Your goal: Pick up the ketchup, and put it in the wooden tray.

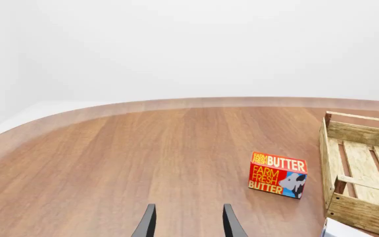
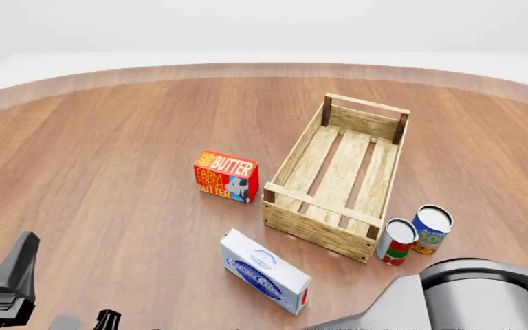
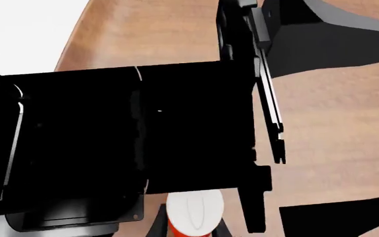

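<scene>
Right gripper (image 3: pixel 188 228): seen only in the right wrist view, where two dark fingers flank the white cap at the frame's lower edge; whether they press on it cannot be told. Most of that view is blocked by black arm parts.

Left gripper (image 1: pixel 188 221): two dark fingertips parted over bare table, nothing between them.

Ketchup (image 3: pixel 191 213): only the white cap and a strip of red-orange shoulder show, between the right fingers. Hidden in the front view, presumably beneath the grey arm housing at about 5 o'clock.

Handling, judged: a squeeze bottle, likely light, with soft walls that give under pressure; smooth plastic, so apt to slip. The tapered neck offers little purchase; a hold lower on the wider body looks safer, with moderate closing force.

Wooden tray (image 2: pixel 337 163): right of centre in the front view, long axis running from 7 o'clock to 1 o'clock, nothing inside it.

Neighbours: butter box (image 2: pixel 226 177) at the tray's 9 o'clock; white carton (image 2: pixel 264 271) at its 7 o'clock; two cans (image 2: pixel 414 234) just beside its near-right corner, at 5 o'clock.

Risk, judged: the cans stand between the right arm and the tray.
</scene>
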{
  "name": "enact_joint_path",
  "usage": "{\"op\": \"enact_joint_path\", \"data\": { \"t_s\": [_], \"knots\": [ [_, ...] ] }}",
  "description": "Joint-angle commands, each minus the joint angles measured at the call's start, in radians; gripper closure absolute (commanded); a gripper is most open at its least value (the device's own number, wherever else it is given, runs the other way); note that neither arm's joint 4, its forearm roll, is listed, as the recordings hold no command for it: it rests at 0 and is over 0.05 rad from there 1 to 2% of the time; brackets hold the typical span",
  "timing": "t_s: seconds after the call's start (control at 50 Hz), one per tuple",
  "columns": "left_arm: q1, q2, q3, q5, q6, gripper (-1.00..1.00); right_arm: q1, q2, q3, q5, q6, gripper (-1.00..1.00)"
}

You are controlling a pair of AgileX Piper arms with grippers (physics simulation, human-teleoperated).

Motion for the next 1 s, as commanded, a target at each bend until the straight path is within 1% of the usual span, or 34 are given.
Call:
{"op": "enact_joint_path", "data": {
  "t_s": [0.02, 0.34, 0.42, 0.54, 0.64, 0.66, 0.7, 0.76, 0.88, 1.0],
  "knots": [
    [0.000, 0.000, 0.000, 0.000, 0.000, -1.00, -0.022, 0.002, 0.011, -0.005, -0.002, 1.00],
    [0.000, 0.000, 0.000, 0.000, 0.000, -1.00, -0.012, -0.061, 0.106, -0.055, 0.016, 1.00],
    [0.000, 0.000, 0.000, 0.000, 0.000, -1.00, -0.026, -0.088, 0.149, -0.081, 0.015, 1.00],
    [0.000, 0.000, 0.000, 0.000, 0.000, -1.00, -0.040, -0.111, 0.193, -0.107, 0.028, 1.00],
    [0.000, 0.000, 0.000, 0.000, 0.000, -1.00, -0.066, -0.153, 0.253, -0.139, 0.036, 1.00],
    [0.000, 0.000, 0.000, 0.000, 0.000, -1.00, -0.081, -0.170, 0.280, -0.151, 0.035, 1.00],
    [0.000, 0.000, 0.000, 0.000, 0.000, -1.00, -0.085, -0.175, 0.289, -0.154, 0.035, 1.00],
    [0.000, 0.000, 0.000, 0.000, 0.000, -1.00, -0.114, -0.210, 0.332, -0.168, 0.029, 1.00],
    [0.000, 0.000, 0.000, 0.000, 0.000, -1.00, -0.152, -0.259, 0.373, -0.164, 0.019, 1.00],
    [0.000, 0.000, 0.000, 0.000, 0.000, -1.00, -0.191, -0.306, 0.391, -0.137, -0.006, 1.00]
  ]
}}
